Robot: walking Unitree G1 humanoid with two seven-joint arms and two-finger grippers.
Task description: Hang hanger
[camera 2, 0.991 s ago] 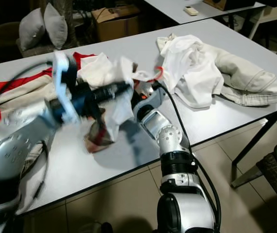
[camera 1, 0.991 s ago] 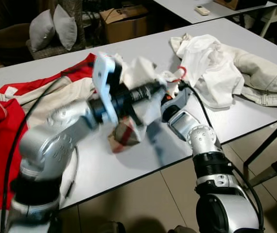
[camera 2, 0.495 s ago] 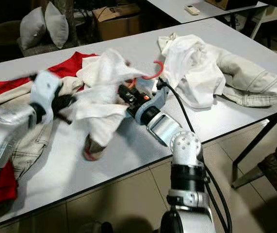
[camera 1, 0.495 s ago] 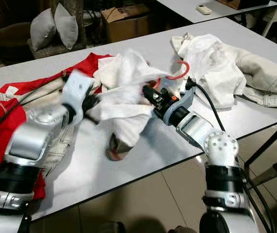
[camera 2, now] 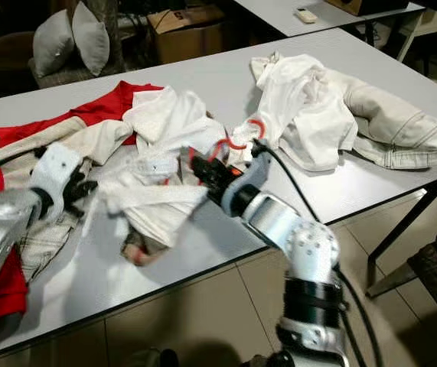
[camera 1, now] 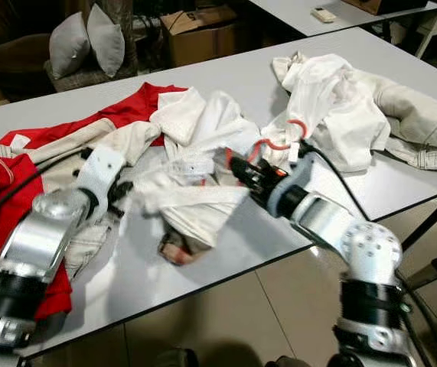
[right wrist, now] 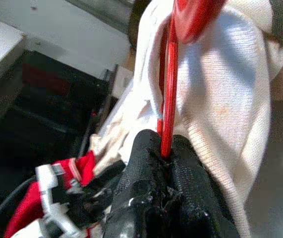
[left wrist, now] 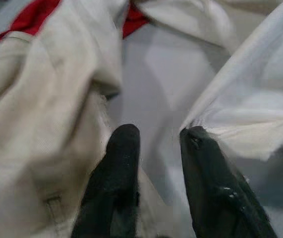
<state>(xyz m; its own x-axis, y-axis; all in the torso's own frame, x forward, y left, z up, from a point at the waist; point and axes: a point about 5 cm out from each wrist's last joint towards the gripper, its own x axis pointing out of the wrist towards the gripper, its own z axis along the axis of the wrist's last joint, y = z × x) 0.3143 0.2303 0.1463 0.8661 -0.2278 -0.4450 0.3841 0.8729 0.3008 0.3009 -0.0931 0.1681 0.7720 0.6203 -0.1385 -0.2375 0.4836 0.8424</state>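
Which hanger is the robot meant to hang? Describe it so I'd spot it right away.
Look at the long grey table strewn with clothes. Near its middle, between the red-and-cream garments and the heap of white ones, the right gripper has its jaws shut on a thin red hanger, partly wrapped in a white garment. Its curved hook is the only red plastic there.

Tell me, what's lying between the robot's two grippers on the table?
A white shirt stretches between the left gripper and the right gripper, which pinches the red hanger. The left eye view shows it.
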